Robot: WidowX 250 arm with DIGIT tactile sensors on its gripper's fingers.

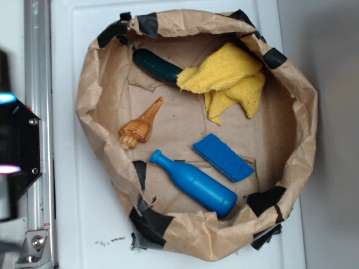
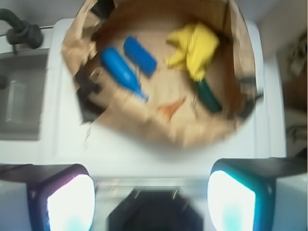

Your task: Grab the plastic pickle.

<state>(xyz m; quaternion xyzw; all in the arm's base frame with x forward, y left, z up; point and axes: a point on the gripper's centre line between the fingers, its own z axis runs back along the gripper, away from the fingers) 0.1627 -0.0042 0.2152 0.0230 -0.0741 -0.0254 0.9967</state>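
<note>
Dark green plastic pickle [image 1: 156, 65] lies untouched at the paper basket's [image 1: 92, 89] rim, one end tucked under a yellow cloth [image 1: 227, 75]. Gripper [image 2: 150, 202] hangs outside, well apart, jaws spread and empty; approach and grasp remain.

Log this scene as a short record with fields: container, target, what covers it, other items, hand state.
container: brown paper bag rolled open, patched with black tape, on a white surface
target: plastic pickle, dark green, lying at the bag's far edge
cover: yellow cloth overlaps one end of the pickle
other items: seashell, blue bottle, blue sponge, all lying apart from the pickle
hand: hand open, above and outside the bag, holding nothing
</note>
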